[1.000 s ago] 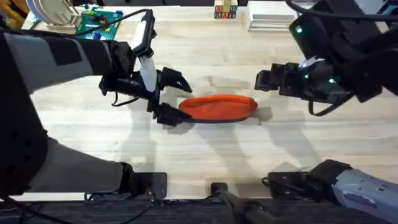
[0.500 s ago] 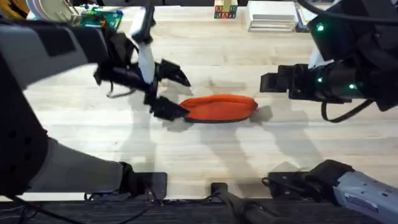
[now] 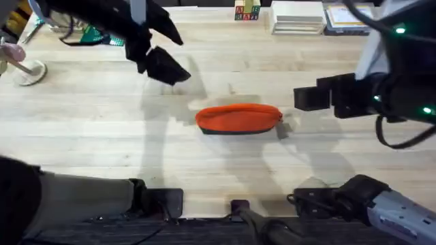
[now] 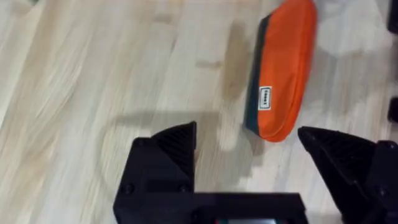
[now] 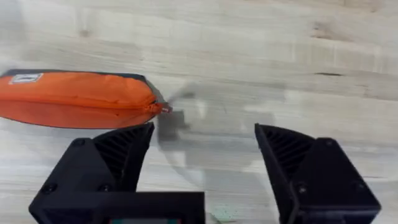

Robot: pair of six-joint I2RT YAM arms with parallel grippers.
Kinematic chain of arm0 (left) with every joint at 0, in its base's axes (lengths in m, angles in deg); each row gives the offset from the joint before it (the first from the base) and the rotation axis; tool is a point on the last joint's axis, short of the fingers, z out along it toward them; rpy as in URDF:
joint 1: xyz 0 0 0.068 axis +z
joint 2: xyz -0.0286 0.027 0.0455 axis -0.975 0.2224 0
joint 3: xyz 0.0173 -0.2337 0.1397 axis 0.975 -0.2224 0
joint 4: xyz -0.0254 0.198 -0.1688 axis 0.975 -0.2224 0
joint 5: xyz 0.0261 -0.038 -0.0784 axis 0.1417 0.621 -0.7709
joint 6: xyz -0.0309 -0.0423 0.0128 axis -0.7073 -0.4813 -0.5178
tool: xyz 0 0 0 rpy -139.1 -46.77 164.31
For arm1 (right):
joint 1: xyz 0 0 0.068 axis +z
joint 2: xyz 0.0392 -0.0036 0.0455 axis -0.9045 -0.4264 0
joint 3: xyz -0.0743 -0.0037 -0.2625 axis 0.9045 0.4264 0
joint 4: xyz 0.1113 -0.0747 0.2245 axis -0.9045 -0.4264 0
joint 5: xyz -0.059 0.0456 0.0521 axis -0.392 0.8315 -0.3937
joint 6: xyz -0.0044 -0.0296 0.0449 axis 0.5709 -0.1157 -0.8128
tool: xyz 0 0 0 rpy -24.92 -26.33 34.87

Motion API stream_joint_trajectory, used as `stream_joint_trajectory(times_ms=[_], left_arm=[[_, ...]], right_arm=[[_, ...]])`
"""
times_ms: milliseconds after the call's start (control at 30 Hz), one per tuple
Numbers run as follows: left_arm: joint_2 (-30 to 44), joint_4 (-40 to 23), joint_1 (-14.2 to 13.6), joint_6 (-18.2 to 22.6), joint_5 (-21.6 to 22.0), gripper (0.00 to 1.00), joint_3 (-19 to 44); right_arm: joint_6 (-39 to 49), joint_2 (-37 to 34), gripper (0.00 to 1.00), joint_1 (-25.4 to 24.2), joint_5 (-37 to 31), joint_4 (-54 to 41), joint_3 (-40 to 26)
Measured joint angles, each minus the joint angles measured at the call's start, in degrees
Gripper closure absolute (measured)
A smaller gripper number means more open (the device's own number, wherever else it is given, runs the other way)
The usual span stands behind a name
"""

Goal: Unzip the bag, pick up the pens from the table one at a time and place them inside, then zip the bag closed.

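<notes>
The bag, a small elongated orange fabric pouch with a dark underside, lies flat and lengthwise near the middle of the light wooden desk. It looks zipped shut, with a small white label on one side.

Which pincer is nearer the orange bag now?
Right. The right pincer hangs open just off the orange bag, at its zipper end; the left pincer, also open, is farther off, beyond the opposite end.

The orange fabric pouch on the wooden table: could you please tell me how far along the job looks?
Apparently near its end: the orange fabric pouch lies zipped shut on the light wooden table, its pull at one end, and no pens lie around it. Nothing is in hand: the left hand and right hand are open, clear of it. Its contents are hidden.
</notes>
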Motion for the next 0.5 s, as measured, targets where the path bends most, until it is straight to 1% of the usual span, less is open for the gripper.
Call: stream_joint_trajectory(times_ms=[200, 367, 500], left_arm=[[-2.89, -0.11, -0.21, -14.53, 6.01, 0.006, 1.28], [-4.79, -0.14, -1.5, -25.78, 8.69, 0.005, 1.28], [-6.07, -0.19, -3.3, -32.36, 10.44, 0.004, 1.28]], right_arm=[[0.34, 4.67, 0.005, 0.0, 0.0, 0.0, 0.0], [0.53, 8.09, 0.005, 0.0, 0.0, 0.02, 0.0], [0.56, 9.56, 0.005, 0.0, -0.02, 0.04, -0.02]])
